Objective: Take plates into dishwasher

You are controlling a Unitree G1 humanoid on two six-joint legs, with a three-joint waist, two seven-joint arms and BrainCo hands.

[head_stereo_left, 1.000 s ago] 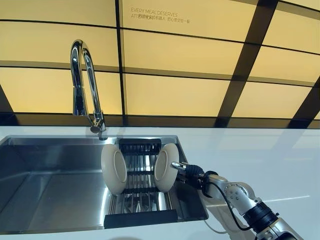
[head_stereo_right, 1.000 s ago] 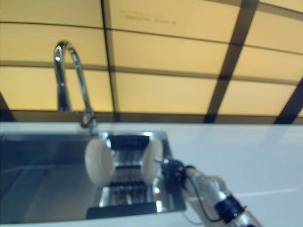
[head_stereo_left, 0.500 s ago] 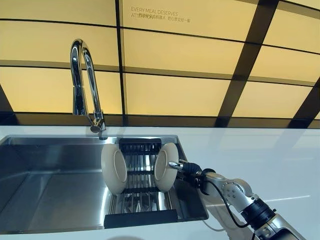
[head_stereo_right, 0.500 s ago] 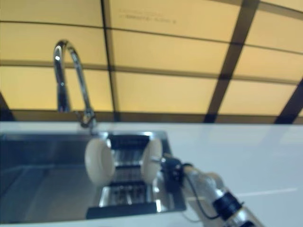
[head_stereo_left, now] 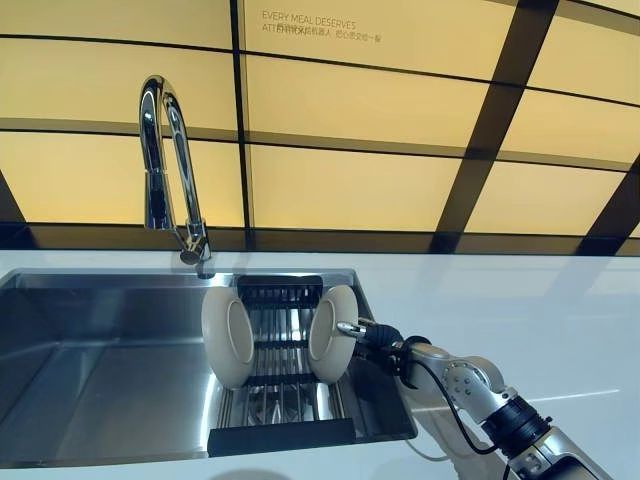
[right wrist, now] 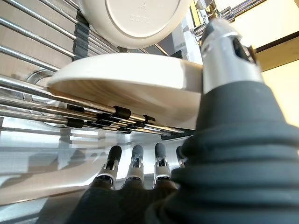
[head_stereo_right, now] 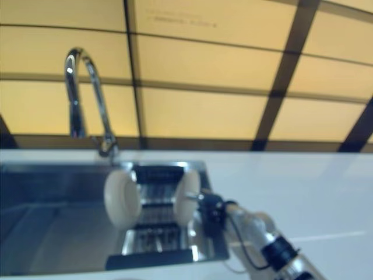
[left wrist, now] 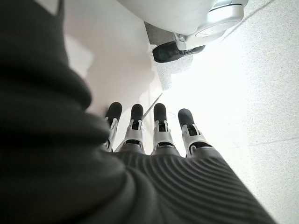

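Where racked, cream plates upright

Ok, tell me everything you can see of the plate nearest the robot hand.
The right-hand plate is a cream, glossy, ceramic-looking round plate standing on edge in the metal rack inside the sink, parallel to a second plate. The right robot hand reaches its rim: thumb over one face, fingers extended under the other. It is not gripped yet.

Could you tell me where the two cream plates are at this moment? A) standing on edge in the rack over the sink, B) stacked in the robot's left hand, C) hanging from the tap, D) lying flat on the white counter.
A: both plates stand upright on the rack in the sink, the right hand beside the right one.
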